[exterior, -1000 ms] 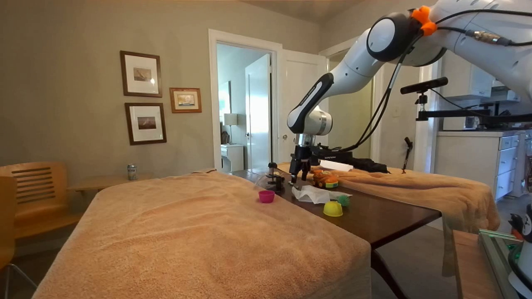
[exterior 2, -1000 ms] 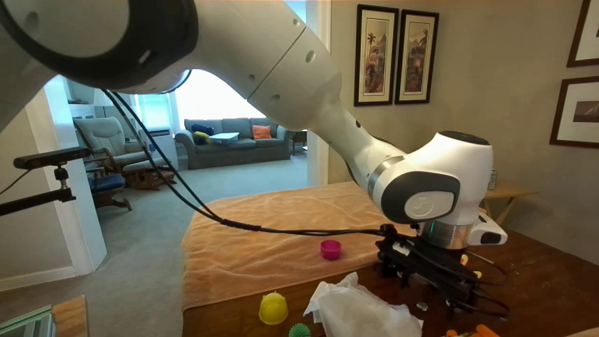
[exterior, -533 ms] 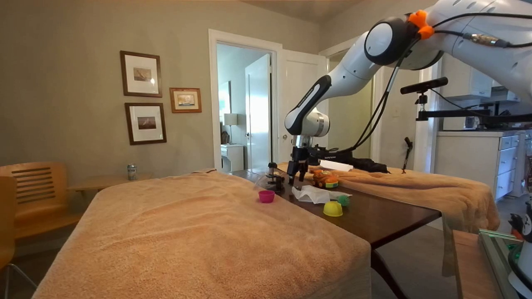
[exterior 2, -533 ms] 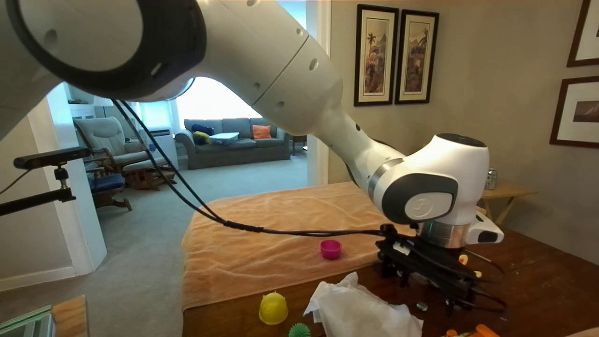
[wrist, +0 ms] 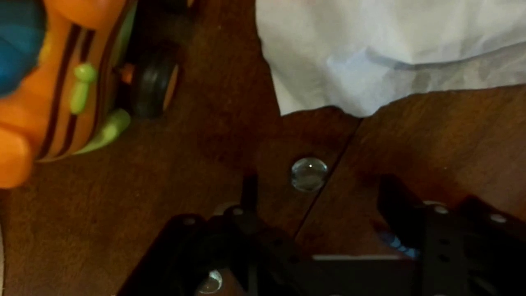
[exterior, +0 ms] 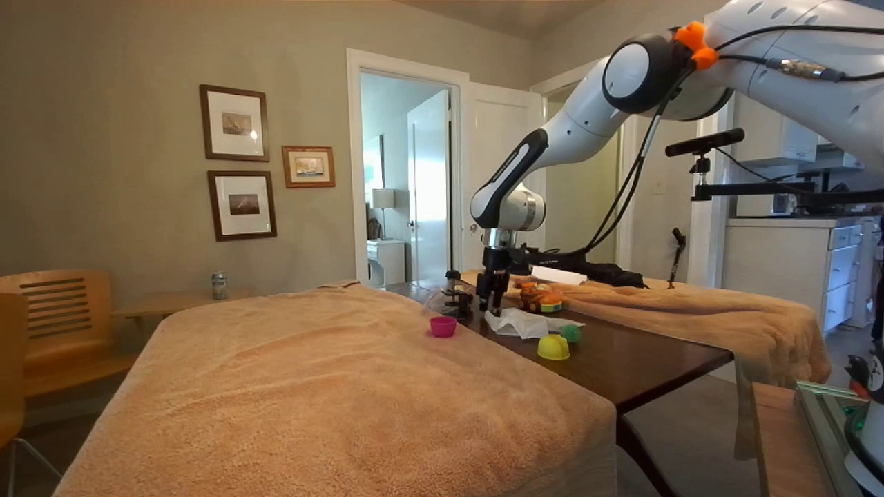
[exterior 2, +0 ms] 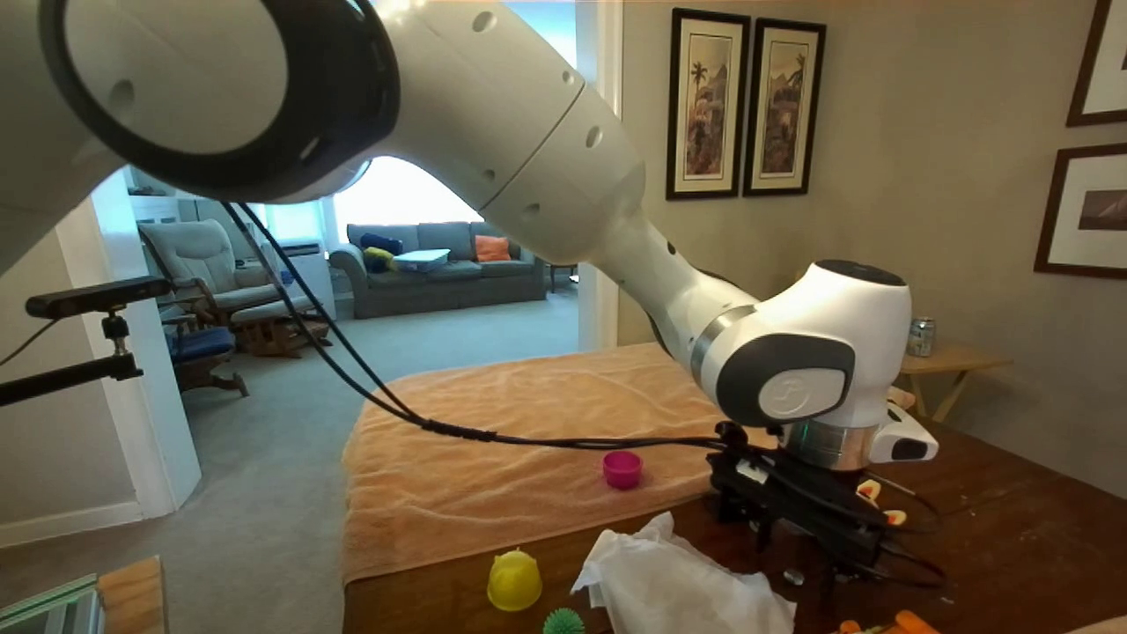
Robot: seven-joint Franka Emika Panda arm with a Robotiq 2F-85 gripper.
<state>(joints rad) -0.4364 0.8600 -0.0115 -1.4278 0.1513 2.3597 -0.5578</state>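
Observation:
In the wrist view my gripper [wrist: 318, 185] stands open over the dark wooden table, its two black fingers apart. A clear, rounded glass-like bead [wrist: 309, 174] lies on the wood in line with the gap, beside a table seam; neither finger visibly touches it. Another clear bead [wrist: 211, 282] shows low on the left, partly covered by the gripper's linkage. A small blue patterned thing [wrist: 398, 243] is mostly hidden behind the right finger. In an exterior view the gripper [exterior: 489, 309] is low over the table. One clear bead [exterior 2: 793, 577] shows near it.
Close by are a crumpled white sheet [wrist: 382, 49] and an orange toy vehicle [wrist: 82, 90]. A black clamp [exterior: 454, 297] stands beside the gripper. A pink cup [exterior: 443, 326] sits on the orange towel [exterior: 345, 386]; a yellow cup [exterior: 553, 347] and green spiky ball [exterior: 571, 334] lie farther along.
The arm has come down a little, shifting slightly left in both exterior views. My fingers stand closer together than a second ago. The objects on the table look unmoved.

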